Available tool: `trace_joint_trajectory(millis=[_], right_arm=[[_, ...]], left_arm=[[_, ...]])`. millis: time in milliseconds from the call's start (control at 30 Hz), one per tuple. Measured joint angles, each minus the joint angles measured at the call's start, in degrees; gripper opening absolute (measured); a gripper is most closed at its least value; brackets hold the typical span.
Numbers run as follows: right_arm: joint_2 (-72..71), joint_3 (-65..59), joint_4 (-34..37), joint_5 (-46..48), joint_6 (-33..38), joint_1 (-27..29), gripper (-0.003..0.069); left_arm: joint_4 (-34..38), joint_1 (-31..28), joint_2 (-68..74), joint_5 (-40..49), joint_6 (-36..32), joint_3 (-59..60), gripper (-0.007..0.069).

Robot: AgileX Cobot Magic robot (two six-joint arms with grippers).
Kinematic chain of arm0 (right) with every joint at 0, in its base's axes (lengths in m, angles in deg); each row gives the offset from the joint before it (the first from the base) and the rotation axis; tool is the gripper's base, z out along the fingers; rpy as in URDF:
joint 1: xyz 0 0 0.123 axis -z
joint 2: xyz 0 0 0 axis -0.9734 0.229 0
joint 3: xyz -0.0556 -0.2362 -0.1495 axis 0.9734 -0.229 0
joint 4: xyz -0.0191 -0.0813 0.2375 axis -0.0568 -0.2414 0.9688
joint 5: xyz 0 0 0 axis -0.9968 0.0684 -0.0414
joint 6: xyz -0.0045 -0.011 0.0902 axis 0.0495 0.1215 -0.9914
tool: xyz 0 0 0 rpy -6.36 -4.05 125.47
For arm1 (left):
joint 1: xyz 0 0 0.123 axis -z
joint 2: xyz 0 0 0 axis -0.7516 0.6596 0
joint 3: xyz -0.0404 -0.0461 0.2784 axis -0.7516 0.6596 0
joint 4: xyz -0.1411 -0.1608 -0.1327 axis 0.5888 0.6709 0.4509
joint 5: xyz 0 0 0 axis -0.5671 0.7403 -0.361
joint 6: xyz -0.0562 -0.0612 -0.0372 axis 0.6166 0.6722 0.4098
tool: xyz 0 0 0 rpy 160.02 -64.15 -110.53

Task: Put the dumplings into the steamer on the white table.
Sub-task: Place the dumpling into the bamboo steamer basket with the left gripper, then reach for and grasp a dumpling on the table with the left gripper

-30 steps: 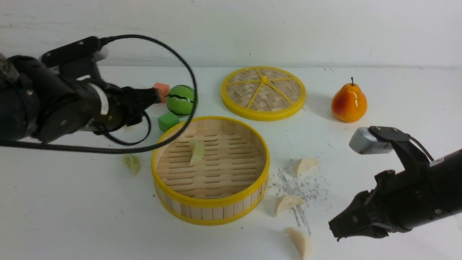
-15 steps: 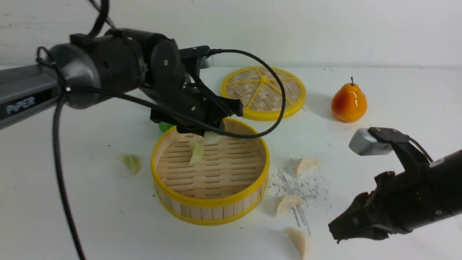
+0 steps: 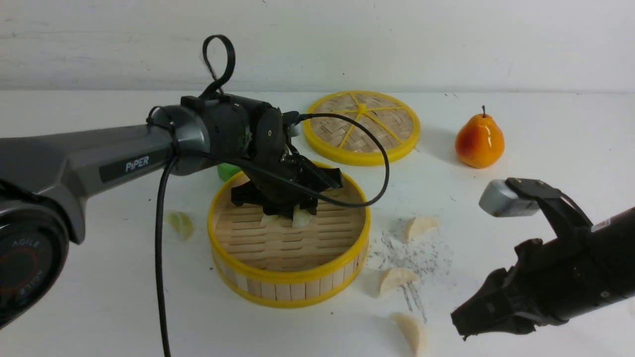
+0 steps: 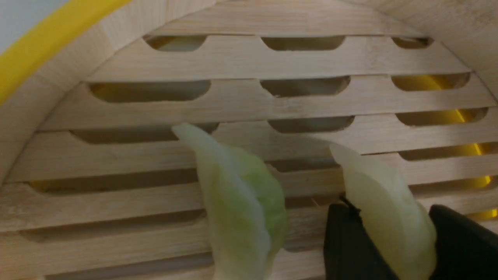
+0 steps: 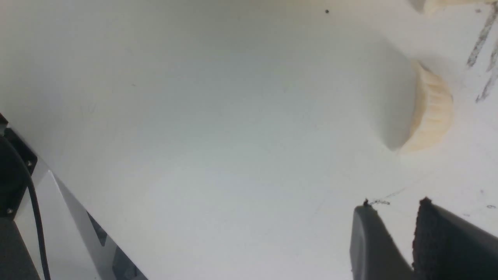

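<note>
Hanging low at the lower right of the front view, the right gripper [image 3: 464,322] holds nothing; its fingers stand a little apart over the bare white table [image 3: 317,337]. The nearest cream dumpling [image 3: 411,331] lies just left of those fingertips at the frame's bottom edge; its long axis runs from upper left to lower right, so I judge the next pick needs a short shift left and a wrist turn to close across its narrow width. This arm is plainly the nearer to it.

Farther up, the second cream dumpling [image 3: 395,278] sits just beside the right wall of the steamer [image 3: 290,275]; the third cream dumpling [image 3: 420,226] lies above it, a little further from that wall.

At centre frame the left gripper [image 3: 290,213] is down inside the steamer, clenched on the held green dumpling [image 4: 389,210] across its thin width; whether this touches the slatted floor [image 4: 272,97] I cannot tell. The loose green dumpling [image 4: 241,206] rests just beside it, roughly parallel; the table green dumpling [image 3: 181,224] waits left of the steamer, nearer the left arm.
</note>
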Motion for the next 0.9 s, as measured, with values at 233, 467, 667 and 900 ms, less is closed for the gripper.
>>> trace_joint_trajectory(millis=[233, 467, 667, 900], right_arm=[[0.0, 0.0, 0.1, -0.5, 0.0, 0.0, 0.0183], [0.0, 0.0, 0.1, -0.5, 0.0, 0.0, 0.0188], [0.0, 0.0, 0.1, -0.2, 0.0, 0.0, 0.0188], [0.0, 0.0, 0.1, -0.2, 0.1, 0.0, 0.0191]], left_arm=[[-0.9, 0.0, -0.3, -0.3, 2.0, -0.1, 0.0308], [-6.6, -0.1, -9.6, 0.3, 2.3, -0.1, 0.0322], [-22.6, -0.1, -19.0, 5.6, 9.4, 0.1, 0.026], [-30.8, -6.0, -19.2, 3.4, 23.5, 10.7, 0.021]])
